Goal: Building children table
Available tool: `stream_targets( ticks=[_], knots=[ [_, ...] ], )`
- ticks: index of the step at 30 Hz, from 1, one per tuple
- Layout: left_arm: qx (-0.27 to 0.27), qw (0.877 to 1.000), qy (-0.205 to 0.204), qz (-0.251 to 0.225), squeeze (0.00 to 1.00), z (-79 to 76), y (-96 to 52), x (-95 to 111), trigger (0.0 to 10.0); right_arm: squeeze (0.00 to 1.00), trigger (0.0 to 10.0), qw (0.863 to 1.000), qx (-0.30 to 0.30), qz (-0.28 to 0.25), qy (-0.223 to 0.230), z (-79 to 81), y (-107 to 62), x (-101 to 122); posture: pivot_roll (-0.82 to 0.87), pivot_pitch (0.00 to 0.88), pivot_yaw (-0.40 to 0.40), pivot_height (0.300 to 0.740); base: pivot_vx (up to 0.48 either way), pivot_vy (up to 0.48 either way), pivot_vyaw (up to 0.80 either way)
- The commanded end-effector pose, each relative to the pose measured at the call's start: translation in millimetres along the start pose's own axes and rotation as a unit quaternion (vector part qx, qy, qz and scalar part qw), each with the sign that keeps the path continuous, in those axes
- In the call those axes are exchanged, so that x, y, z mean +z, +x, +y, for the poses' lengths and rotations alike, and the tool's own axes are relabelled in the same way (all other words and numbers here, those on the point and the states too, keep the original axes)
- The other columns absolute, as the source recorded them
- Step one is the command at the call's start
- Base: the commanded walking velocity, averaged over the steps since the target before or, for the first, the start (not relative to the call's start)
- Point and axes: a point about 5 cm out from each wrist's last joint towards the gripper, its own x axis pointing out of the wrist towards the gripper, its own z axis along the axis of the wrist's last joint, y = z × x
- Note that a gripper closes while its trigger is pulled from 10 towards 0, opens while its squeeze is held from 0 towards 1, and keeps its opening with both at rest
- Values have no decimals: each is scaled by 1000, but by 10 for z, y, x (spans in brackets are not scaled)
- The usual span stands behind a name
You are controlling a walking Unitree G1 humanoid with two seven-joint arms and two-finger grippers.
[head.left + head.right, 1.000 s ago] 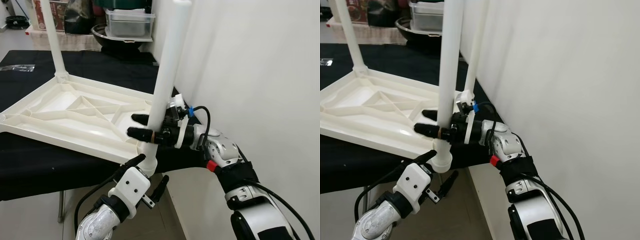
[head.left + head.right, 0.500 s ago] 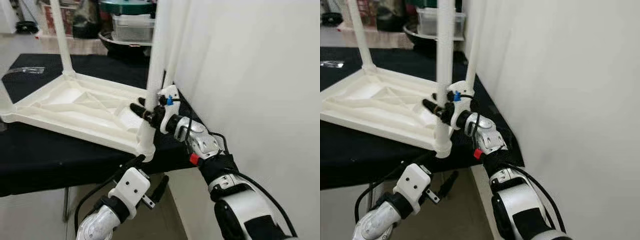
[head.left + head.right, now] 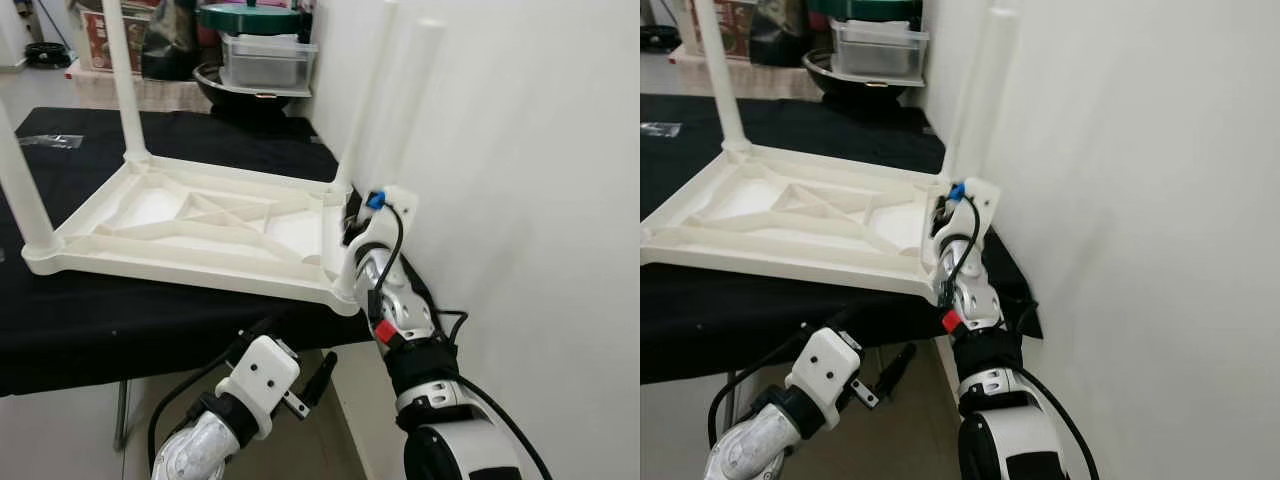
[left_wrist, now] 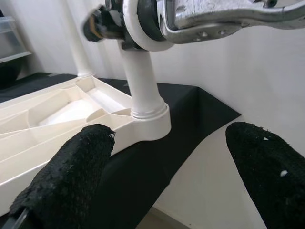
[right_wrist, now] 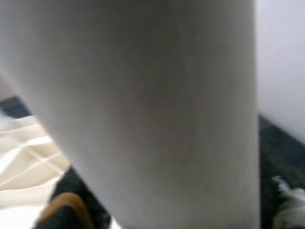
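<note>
White moulded plastic makes up the children's table, which lies upside down on my bench, a surface draped in black cloth. Its underside faces up, showing a raised rim and crossing ribs that meet in a diagonal pattern near the middle. Round white legs stand up from the corner sockets: one at the far left corner, one at the near left, and two close to the white wall on my right.

My right hand is at the near right leg, just above its ringed socket; my left wrist view shows its black fingers at that leg (whether they actually clamp it I cannot tell). My left hand is held slightly higher than the bench edge, its two fingers spread well apart, holding nothing, pointed toward that same corner socket.

Behind the bench sit a clear plastic tub and a dark bowl. I can read no writing or labels.
</note>
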Motion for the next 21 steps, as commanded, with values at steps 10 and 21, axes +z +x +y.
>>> stream_targets(
  ticks=[10, 21],
  knots=[
    [-8, 1000, 4, 3, 0, -39, 25, -42, 10000, 0, 10000, 932, 359, 33, -44, 234, -172, 84, 102, 0, -148, 740, 0, 0, 0],
    [-14, 1000, 1, 4, 0, -56, 7, -47, 10000, 0, 0, 768, 614, 152, -96, 110, -461, 12, 119, 0, -157, 740, 0, 0, 0]
  ],
)
